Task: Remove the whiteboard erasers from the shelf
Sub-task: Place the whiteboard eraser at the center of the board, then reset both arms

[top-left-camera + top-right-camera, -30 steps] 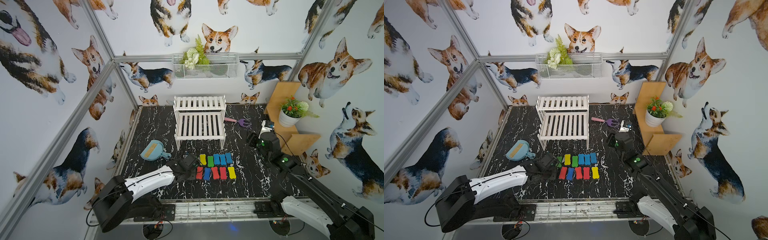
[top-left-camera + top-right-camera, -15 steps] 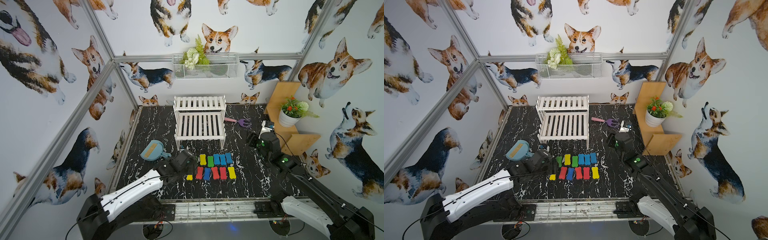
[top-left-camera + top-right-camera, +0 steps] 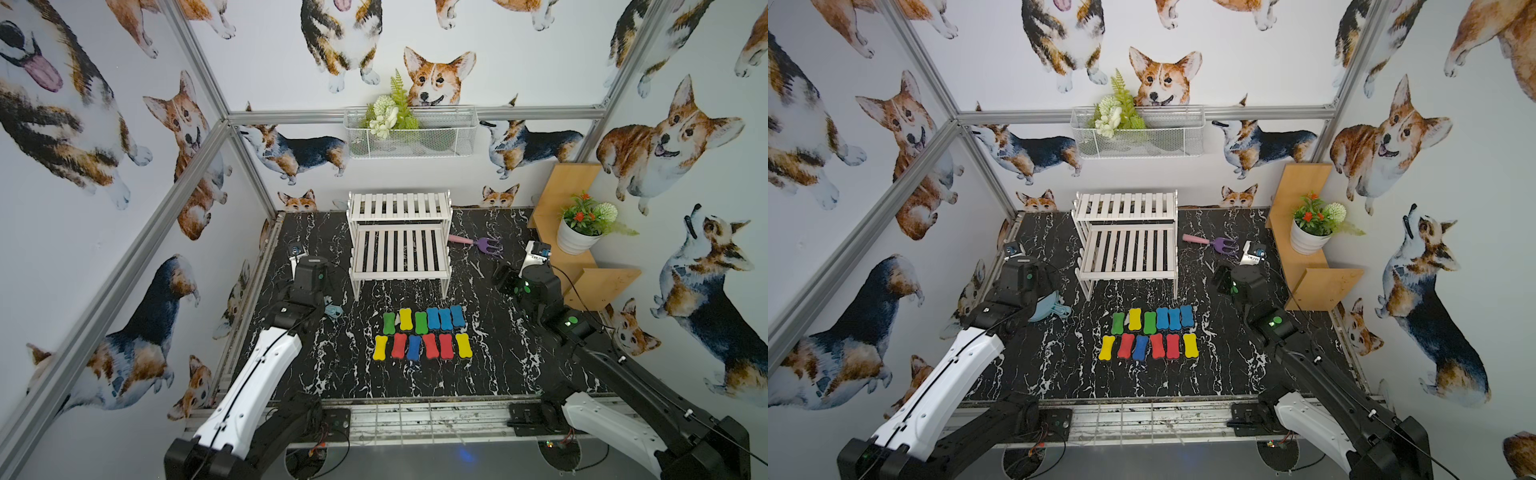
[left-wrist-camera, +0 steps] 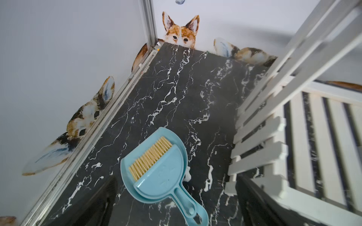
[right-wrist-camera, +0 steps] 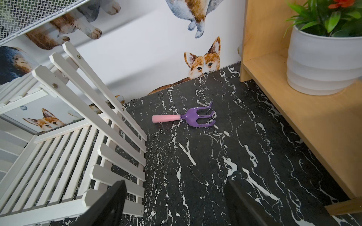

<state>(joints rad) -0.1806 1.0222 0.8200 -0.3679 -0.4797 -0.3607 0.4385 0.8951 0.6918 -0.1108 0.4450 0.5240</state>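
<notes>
Beside the shelf now, left hand.

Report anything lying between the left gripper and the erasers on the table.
The blue dustpan lies right under the left gripper, partly toward the erasers; past it only bare tabletop shows. The shelf stands off that line.

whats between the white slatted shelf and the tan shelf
The purple-and-pink toy fork lies on the marble there; the open right gripper hovers nearer the front. Both top views show it.
</notes>
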